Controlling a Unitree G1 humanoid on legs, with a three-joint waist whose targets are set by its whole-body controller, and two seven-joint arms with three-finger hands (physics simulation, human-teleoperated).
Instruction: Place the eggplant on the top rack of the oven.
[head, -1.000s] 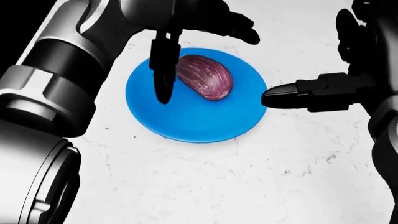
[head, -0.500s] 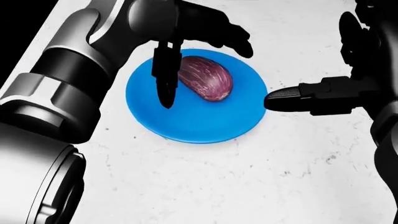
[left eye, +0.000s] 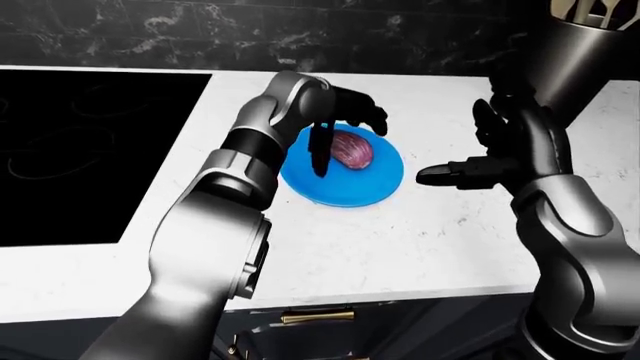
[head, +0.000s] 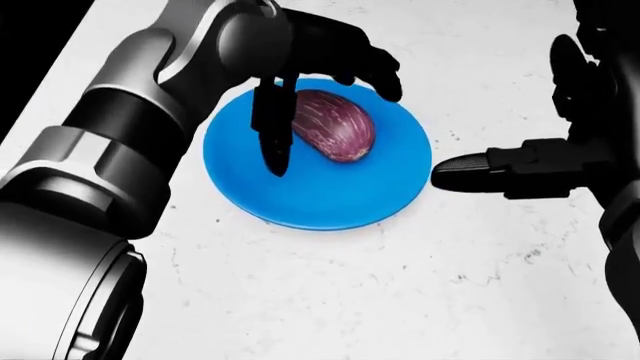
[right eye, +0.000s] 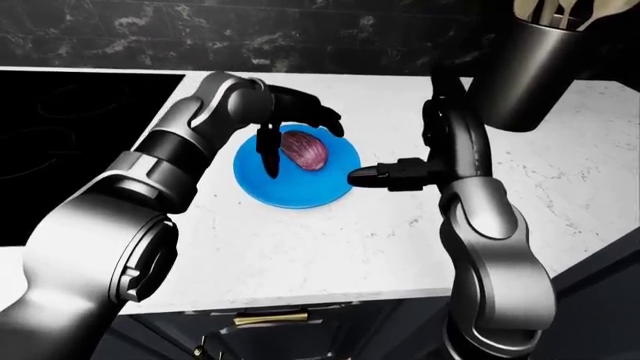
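Since a second ago: left hand (head: 310, 82) edged rightward over eggplant (head: 333, 124); one finger (head: 272, 131) now hangs close beside its left flank, others arch above top. Right hand (head: 540, 169) drifted slightly right, off plate (head: 310, 196) rim. Judgement: grasp still forming, lift not begun.

Eggplant lies on blue plate on counter (left eye: 400, 240), oven not in view.

Left hand: spread, cupped over eggplant, not closed. Right hand: open, one finger pointing toward plate, holding nothing.
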